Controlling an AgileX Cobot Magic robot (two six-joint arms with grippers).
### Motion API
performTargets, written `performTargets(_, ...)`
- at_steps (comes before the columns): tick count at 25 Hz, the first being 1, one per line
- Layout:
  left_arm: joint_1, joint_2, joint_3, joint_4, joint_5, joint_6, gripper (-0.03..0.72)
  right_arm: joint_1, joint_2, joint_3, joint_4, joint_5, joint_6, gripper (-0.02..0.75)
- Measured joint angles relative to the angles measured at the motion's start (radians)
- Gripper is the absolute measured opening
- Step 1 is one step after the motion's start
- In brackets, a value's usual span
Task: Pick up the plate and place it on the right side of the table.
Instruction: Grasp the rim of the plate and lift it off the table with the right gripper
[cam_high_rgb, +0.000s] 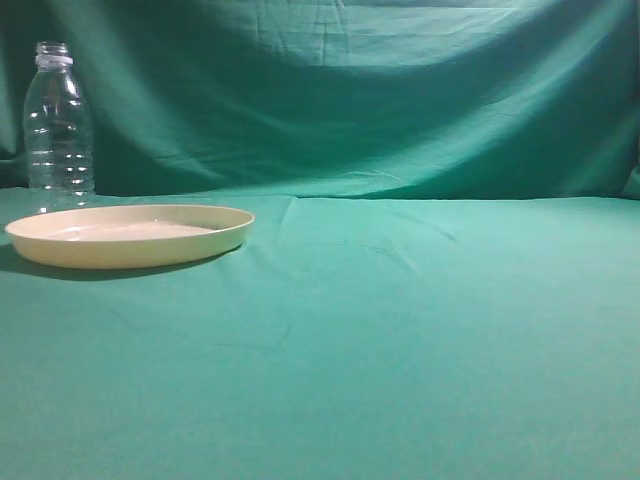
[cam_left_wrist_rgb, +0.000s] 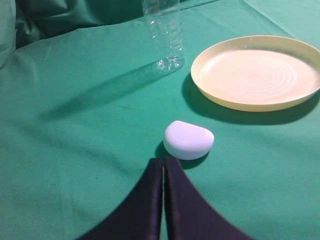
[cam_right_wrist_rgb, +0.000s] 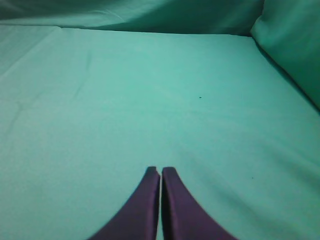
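The cream-yellow plate (cam_high_rgb: 130, 235) lies flat on the left of the green-draped table (cam_high_rgb: 400, 330). It also shows in the left wrist view (cam_left_wrist_rgb: 257, 72) at the upper right. My left gripper (cam_left_wrist_rgb: 163, 161) is shut and empty, well short of the plate, with its tips just in front of a small white rounded object (cam_left_wrist_rgb: 188, 139). My right gripper (cam_right_wrist_rgb: 160, 171) is shut and empty above bare green cloth (cam_right_wrist_rgb: 150, 100). Neither gripper shows in the exterior view.
A clear plastic bottle (cam_high_rgb: 58, 125) stands upright just behind the plate at the far left; it also shows in the left wrist view (cam_left_wrist_rgb: 164, 32). A green cloth backdrop (cam_high_rgb: 350, 90) rises behind the table. A raised cloth fold (cam_right_wrist_rgb: 290, 45) bounds the right.
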Motion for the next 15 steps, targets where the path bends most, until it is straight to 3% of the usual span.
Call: performTargets(15,0.0,0.0,0.0,0.0,0.0,0.0,0.0,0.0,0.0,0.0,-0.004,0.0,0.0,0.0)
